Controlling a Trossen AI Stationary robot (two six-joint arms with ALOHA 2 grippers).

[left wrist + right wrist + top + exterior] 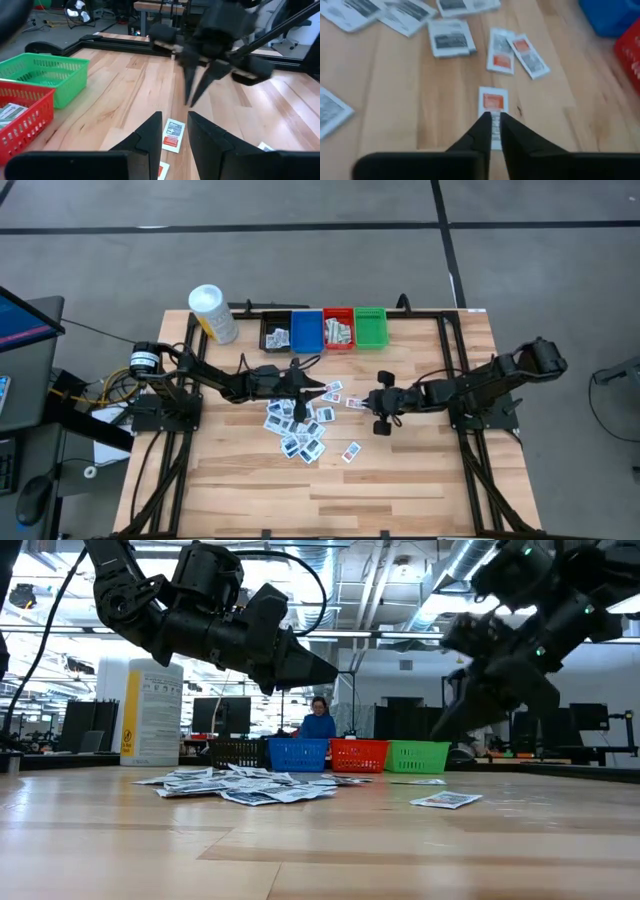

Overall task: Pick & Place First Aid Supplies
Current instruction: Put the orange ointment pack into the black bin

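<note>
Several small flat packets lie in a loose pile (298,425) (250,785) on the wooden table. One lies alone (351,451) (446,800) nearer the front. My left gripper (318,388) (174,116) hovers open above the pile's far right edge, pointing toward the right arm. My right gripper (364,402) (495,116) hangs shut above a white packet with a red mark (493,102) (173,135). That packet lies flat on the table between the two grippers. In the low view both grippers (325,670) (442,728) are off the table.
Black (275,335), blue (306,332), red (338,330) and green (369,327) bins stand in a row at the far edge; the black and red hold packets. A white container (213,313) stands far left. Bare wood lies toward the near edge. A person sits behind the table (318,720).
</note>
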